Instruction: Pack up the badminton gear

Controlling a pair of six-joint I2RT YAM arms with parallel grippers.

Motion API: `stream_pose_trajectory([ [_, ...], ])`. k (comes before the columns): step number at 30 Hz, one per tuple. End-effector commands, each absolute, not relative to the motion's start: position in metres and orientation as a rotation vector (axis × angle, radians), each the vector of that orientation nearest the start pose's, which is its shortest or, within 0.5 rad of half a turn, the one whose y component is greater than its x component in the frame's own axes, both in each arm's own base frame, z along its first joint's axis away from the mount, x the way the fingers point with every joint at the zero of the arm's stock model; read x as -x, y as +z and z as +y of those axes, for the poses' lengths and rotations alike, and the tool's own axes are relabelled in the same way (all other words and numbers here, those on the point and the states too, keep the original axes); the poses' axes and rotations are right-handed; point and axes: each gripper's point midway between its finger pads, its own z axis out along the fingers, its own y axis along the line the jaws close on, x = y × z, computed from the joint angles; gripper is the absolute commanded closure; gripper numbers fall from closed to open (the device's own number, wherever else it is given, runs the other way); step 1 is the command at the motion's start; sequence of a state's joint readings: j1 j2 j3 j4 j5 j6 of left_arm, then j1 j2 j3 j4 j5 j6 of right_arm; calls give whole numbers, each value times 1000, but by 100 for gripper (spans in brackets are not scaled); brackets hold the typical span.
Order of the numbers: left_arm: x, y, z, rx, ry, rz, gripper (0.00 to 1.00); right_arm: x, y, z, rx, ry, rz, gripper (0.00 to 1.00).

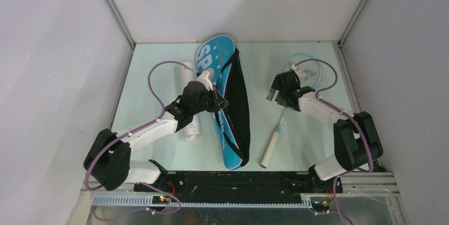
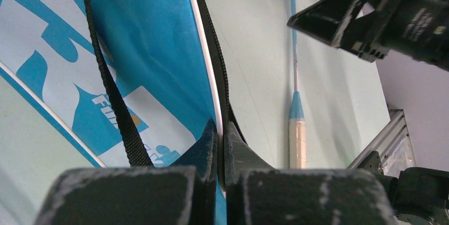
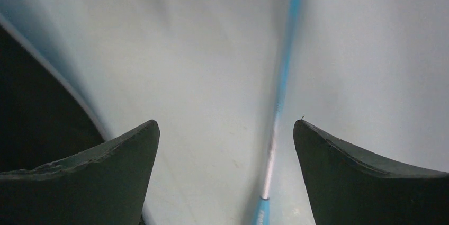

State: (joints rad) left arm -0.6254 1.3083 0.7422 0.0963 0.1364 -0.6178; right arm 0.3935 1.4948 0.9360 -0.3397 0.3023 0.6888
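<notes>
The blue "SPORT" bag (image 1: 214, 58) lies lengthwise at the table's middle, its black inside (image 1: 242, 108) showing along the right side. My left gripper (image 1: 218, 100) is shut on the bag's upper edge; in the left wrist view the white piping (image 2: 204, 50) runs between its fingertips (image 2: 222, 135). A racket with a cream handle (image 1: 270, 151) lies to the right of the bag, its head (image 1: 304, 66) toward the back. My right gripper (image 1: 280, 95) hovers open above the racket's thin blue shaft (image 3: 280, 87), jaws wide, holding nothing (image 3: 226, 124). A long white tube (image 1: 191, 127) lies left of the bag.
The bag's black strap (image 2: 114, 103) crosses its blue face. Grey walls close in the pale green table (image 1: 153, 77) on three sides. A metal rail (image 1: 238, 198) runs along the near edge. The right arm's black gripper (image 2: 370, 18) shows in the left wrist view.
</notes>
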Motion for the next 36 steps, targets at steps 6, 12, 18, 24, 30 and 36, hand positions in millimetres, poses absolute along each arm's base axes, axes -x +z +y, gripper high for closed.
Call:
stream_pose_trajectory([
  [6,-297,184,-274,-160,-943,2010,100,-322,24,92,-721,-13,2510,4],
  [12,-299,185,-274,-160,-941,2008,100,-304,5,90,-780,1,2540,23],
  [18,-300,188,-276,-163,-949,2002,100,-295,4,89,-783,38,2550,55],
  [24,-300,186,-274,-159,-941,2005,100,-298,7,87,-742,53,2537,90],
  [30,-303,186,-269,-148,-914,1996,100,-310,45,82,-559,33,2436,100],
  [36,-314,188,-267,-139,-886,1983,100,-299,95,89,-221,-2,2348,100],
])
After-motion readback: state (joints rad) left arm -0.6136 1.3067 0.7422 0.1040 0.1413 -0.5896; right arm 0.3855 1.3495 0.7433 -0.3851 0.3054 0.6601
